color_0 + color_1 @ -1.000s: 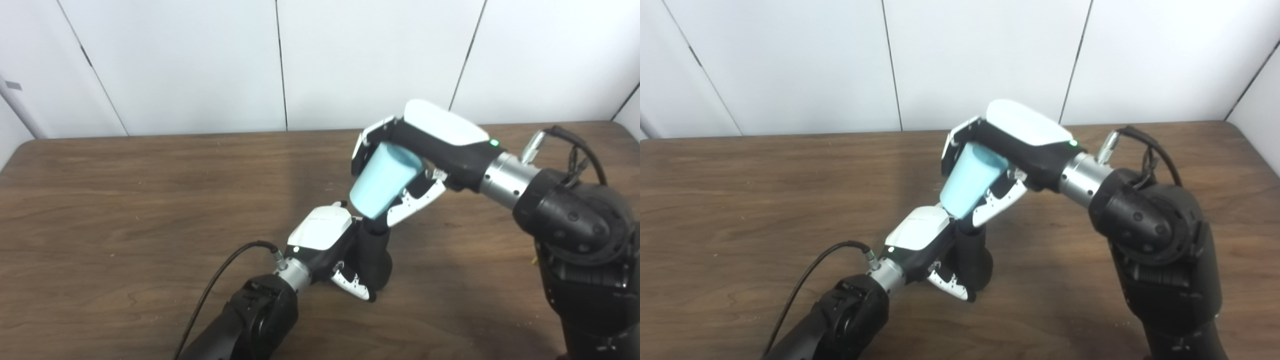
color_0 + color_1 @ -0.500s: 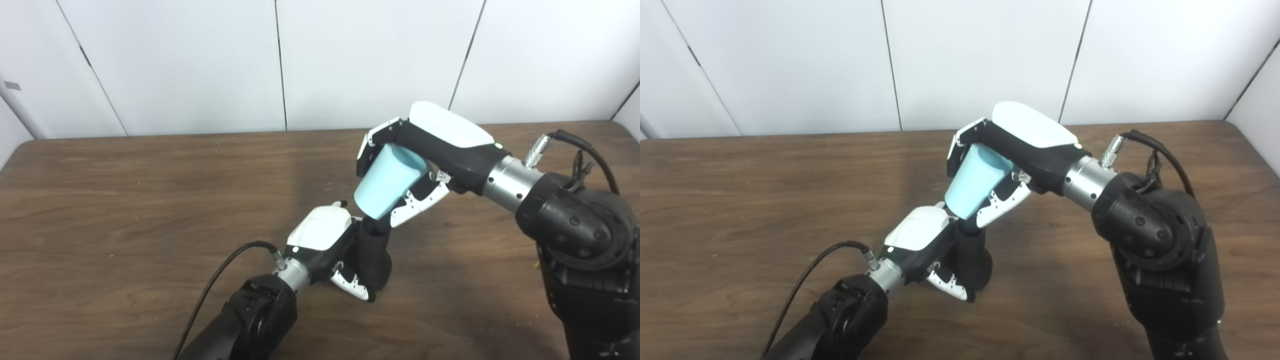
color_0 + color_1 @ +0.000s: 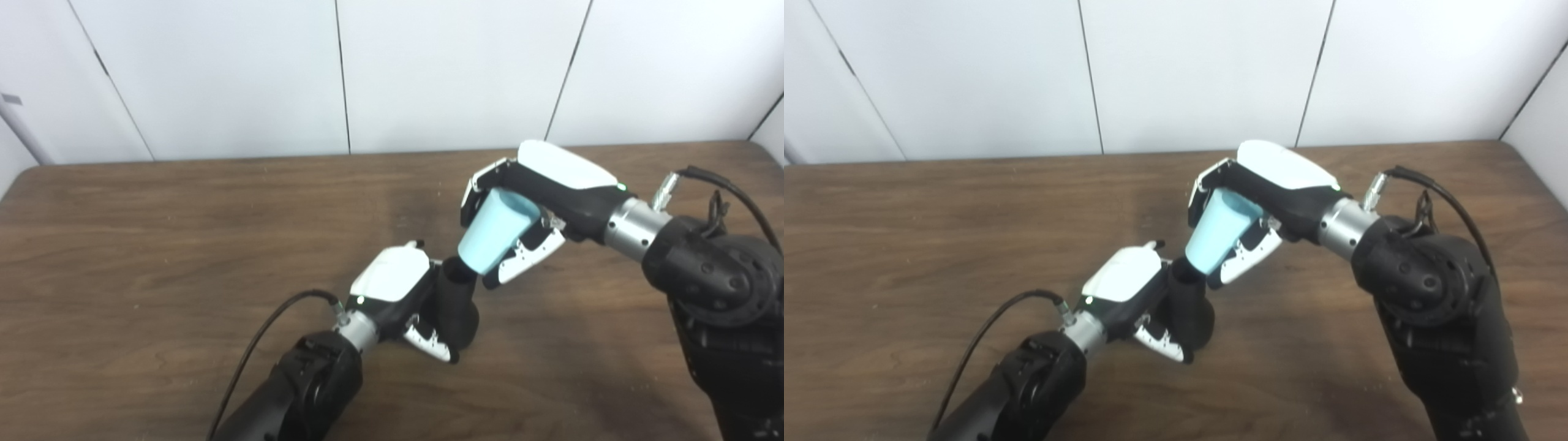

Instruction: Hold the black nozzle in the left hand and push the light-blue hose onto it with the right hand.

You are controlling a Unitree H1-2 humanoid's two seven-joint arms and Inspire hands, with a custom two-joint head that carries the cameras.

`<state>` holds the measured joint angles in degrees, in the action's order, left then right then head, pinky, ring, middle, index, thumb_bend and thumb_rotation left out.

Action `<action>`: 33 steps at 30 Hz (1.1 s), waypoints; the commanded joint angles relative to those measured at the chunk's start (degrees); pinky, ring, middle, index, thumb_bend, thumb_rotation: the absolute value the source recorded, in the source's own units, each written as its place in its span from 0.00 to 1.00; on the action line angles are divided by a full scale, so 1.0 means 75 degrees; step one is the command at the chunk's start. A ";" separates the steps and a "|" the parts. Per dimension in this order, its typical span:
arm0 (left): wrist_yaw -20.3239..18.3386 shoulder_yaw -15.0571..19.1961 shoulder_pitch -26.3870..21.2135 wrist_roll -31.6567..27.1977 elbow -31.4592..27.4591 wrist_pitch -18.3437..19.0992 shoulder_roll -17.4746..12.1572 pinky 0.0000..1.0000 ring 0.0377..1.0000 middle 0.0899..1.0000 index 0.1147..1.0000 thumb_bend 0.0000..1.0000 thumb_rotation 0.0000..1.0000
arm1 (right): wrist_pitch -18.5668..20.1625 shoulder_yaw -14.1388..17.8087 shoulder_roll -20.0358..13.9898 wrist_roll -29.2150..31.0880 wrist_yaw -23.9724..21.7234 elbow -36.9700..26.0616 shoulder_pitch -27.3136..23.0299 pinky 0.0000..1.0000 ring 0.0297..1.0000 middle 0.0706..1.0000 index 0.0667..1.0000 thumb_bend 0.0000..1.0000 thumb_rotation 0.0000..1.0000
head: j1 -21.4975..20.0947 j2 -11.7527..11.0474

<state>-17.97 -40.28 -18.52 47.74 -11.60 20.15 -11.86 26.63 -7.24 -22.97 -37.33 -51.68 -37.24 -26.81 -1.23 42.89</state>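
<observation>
the left robot hand point(image 3: 401, 294) is gripping the black nozzle point(image 3: 456, 303), its fingers point(image 3: 429, 343) wrapping round the wide lower body of the part. the nozzle is standing nearly upright just above the brown bench point(image 3: 153, 245), its narrower open neck pointing up and a little to the right. whether its base is touching the bench is not something the views are showing.

the right robot hand point(image 3: 527, 208) is clamping the light-blue hose point(image 3: 493, 233), a short tapered piece that is looking much like a small cup. the fingers are curling over its wider upper end and the thumb is pressing along its underside. the hose is tilting, its narrow end pointing down and left toward the neck of the nozzle. in both views that narrow end is sitting right at the rim of the neck, appearing to touch it; how far it is seated over the neck cannot be told.

the two hands are lying close together near the middle of the bench, the right one higher and farther back than the left. a black cable point(image 3: 263, 343) is looping off the left wrist across the bench. white wall panels point(image 3: 245, 73) are standing behind.
</observation>
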 commanded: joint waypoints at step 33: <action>-0.1138 -0.0414 0.0725 -0.0078 0.0556 0.0022 -0.0544 1.00 0.66 0.43 0.43 0.52 0.00 | 0.0001 -0.0109 0.0278 -0.0055 0.0985 0.0397 0.0075 0.30 0.41 0.46 0.48 0.50 0.00 | -0.0026 0.0091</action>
<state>-18.03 -40.27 -18.33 47.47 -11.84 19.87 -12.16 26.62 -8.08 -20.64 -37.10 -46.57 -33.70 -23.83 -1.41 43.50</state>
